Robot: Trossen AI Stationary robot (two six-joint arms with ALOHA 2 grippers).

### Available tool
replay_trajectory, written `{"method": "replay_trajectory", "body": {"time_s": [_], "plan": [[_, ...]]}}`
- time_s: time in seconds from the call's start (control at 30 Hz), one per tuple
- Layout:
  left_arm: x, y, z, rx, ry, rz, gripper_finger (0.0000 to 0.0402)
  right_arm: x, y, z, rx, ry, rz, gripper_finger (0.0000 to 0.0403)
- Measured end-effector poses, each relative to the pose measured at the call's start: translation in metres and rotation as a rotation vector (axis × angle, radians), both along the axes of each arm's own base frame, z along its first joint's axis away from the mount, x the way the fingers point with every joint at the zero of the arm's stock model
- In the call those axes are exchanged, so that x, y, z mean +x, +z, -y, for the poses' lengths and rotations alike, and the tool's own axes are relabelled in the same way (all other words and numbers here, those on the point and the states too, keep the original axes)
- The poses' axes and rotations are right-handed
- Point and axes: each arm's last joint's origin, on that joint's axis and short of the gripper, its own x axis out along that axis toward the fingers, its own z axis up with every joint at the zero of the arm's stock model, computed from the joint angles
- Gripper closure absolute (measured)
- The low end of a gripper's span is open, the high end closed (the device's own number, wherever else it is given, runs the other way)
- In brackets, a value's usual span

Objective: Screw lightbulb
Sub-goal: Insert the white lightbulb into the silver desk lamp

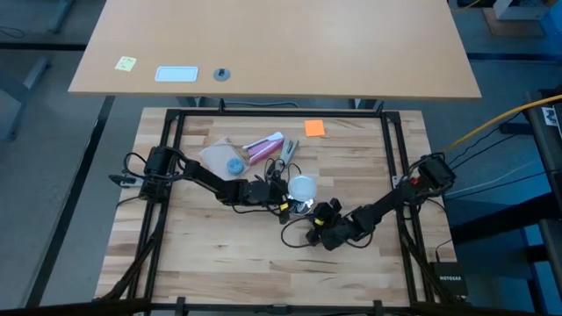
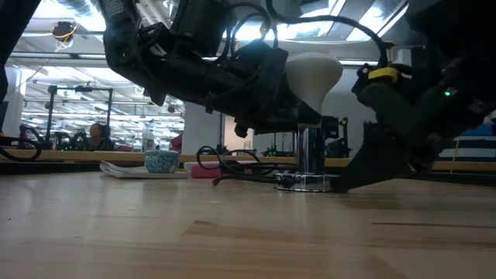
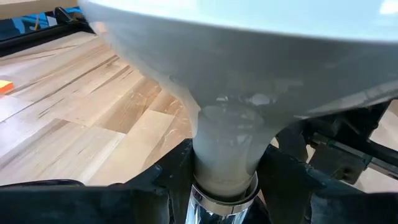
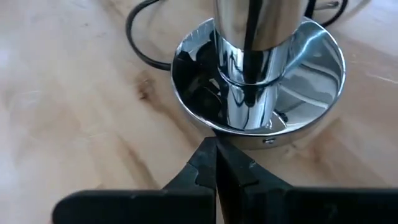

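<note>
Left claw is clamped on the bulb neck, bulb upright in the socket. Right claw is pinched together, tips touching the socket's base rim.

the lightbulb is a frosted-white globe tapering to a narrow neck. it stands upright, globe uppermost, neck seated in the top of a chrome socket. location: near the table centre, slightly right.
</note>
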Motion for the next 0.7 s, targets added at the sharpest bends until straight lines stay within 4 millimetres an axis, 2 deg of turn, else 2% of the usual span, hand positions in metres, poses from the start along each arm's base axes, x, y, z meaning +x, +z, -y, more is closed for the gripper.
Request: {"method": "replay_trajectory", "body": {"time_s": [0.2,0.7], "plan": [[-0.001,-0.001,0.003,0.006,0.005,-0.008,0.0251,0.003,-0.002,0.013,-0.017,-0.045,-0.035,0.0402],[-0.003,-0.003,0.011,-0.006,0.005,-0.039,0.0251,-0.001,-0.004,0.029,-0.145,-0.147,-0.073,0.0402]]}}
